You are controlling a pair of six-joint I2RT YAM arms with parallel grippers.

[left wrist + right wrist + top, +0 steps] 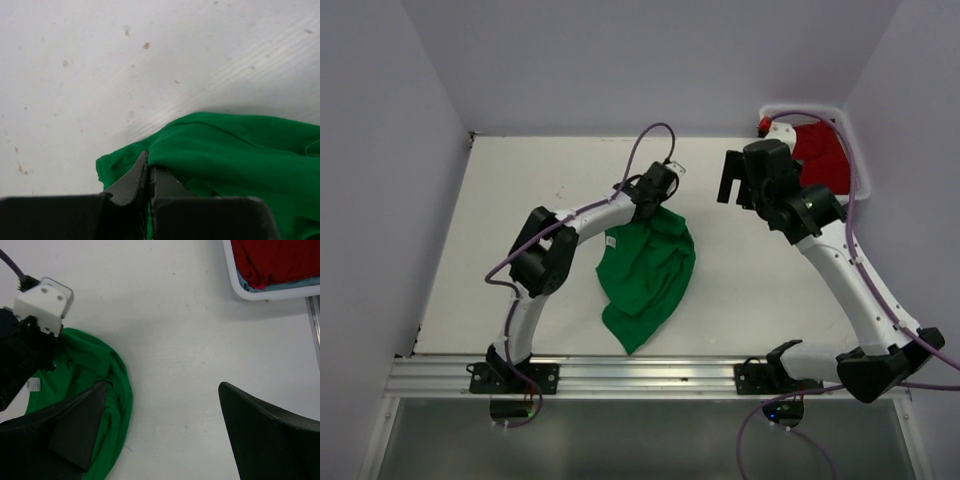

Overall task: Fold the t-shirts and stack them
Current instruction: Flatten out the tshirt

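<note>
Your left wrist view alone shows the left tool [148, 157] clenched on the green t-shirt [235, 150] edge; your right wrist view shows the right tool [162, 390] released above the bench [175, 315].

Crumpled green t-shirt [645, 275] lies on the table [520, 200]; red t-shirt [823, 152] sits bunched in basket [800, 106].

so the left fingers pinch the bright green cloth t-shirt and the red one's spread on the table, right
No: the right wrist view shows the red cloth t-shirt in the white plastic basket. The left fingers do pinch the green cloth t-shirt.
</note>
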